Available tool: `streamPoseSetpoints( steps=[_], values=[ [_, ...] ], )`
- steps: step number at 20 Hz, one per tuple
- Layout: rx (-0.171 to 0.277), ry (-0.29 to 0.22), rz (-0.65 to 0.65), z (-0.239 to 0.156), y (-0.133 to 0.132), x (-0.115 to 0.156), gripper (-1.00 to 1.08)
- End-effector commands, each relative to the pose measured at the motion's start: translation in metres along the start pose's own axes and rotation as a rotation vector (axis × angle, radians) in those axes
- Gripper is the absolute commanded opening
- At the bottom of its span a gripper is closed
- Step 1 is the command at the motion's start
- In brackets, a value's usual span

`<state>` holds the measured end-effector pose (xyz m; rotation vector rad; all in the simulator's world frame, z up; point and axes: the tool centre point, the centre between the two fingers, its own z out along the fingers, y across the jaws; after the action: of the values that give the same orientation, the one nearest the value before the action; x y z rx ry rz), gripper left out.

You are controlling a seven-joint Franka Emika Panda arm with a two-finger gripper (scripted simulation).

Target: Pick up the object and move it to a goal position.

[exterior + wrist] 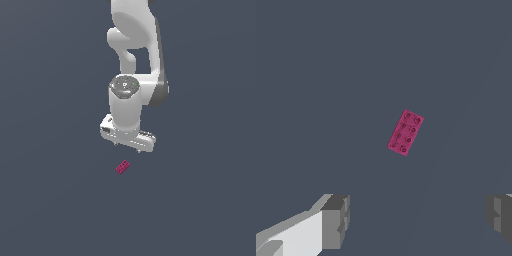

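Observation:
The object, a tiny magenta-pink brick (122, 167) with small studs on top, lies flat on the dark grey floor, turned at an angle. The white gripper (127, 142) hangs above it and a little farther back in the exterior view, apart from it. In the wrist view the brick (405, 132) lies on the floor ahead of the two grey fingertips (336, 221). The gripper (418, 220) is open wide and empty, with nothing between its fingers.
The white arm (135, 60) rises behind the gripper to the top of the exterior view. The plain dark grey floor (50, 200) fills the rest of both views.

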<state>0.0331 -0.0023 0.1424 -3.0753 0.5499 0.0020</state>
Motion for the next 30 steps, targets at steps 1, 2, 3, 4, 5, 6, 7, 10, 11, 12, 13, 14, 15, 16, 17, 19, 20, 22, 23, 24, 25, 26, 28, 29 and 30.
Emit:
streamPoseSetpoints(
  steps=[1,2,3,4,5,6,7,10,11,12,13,14,15,16,17,19,20,22,23,24,25,26,28,29,30],
  values=[
    [-0.001,0.000,0.076,0.013,0.001,0.008,1.00],
    [-0.002,0.000,0.106,0.018,0.002,0.010,1.00],
    [-0.003,0.000,0.136,0.023,0.003,0.013,1.00],
    [-0.004,0.001,0.166,0.029,0.003,0.016,1.00],
    [-0.005,0.001,0.195,0.034,0.004,0.019,1.00],
    [-0.006,0.001,0.222,0.039,0.005,0.021,1.00],
    [-0.007,0.002,0.247,0.043,0.005,0.023,1.00],
    [-0.009,0.003,0.314,0.056,0.007,0.029,1.00],
    [-0.010,0.004,0.333,0.059,0.008,0.031,1.00],
    [-0.011,0.005,0.351,0.062,0.008,0.032,1.00],
    [-0.012,0.005,0.367,0.066,0.009,0.034,1.00],
    [-0.013,0.006,0.381,0.068,0.009,0.035,1.00],
    [-0.013,0.006,0.394,0.071,0.010,0.036,1.00],
    [-0.014,0.006,0.405,0.073,0.010,0.037,1.00],
    [-0.014,0.007,0.415,0.075,0.010,0.037,1.00],
    [-0.015,0.007,0.430,0.078,0.011,0.038,1.00],
    [-0.015,0.008,0.436,0.079,0.011,0.039,1.00],
    [-0.016,0.008,0.442,0.080,0.011,0.039,1.00],
    [-0.016,0.008,0.442,0.080,0.011,0.039,1.00],
    [-0.016,0.007,0.438,0.079,0.011,0.039,1.00],
    [-0.016,0.007,0.438,0.080,0.011,0.039,1.00],
    [-0.016,0.007,0.438,0.081,0.011,0.039,1.00],
    [-0.016,0.007,0.439,0.085,0.012,0.039,1.00],
    [-0.016,0.007,0.439,0.089,0.011,0.039,1.00],
    [-0.016,0.007,0.439,0.093,0.012,0.039,1.00]
  ],
)
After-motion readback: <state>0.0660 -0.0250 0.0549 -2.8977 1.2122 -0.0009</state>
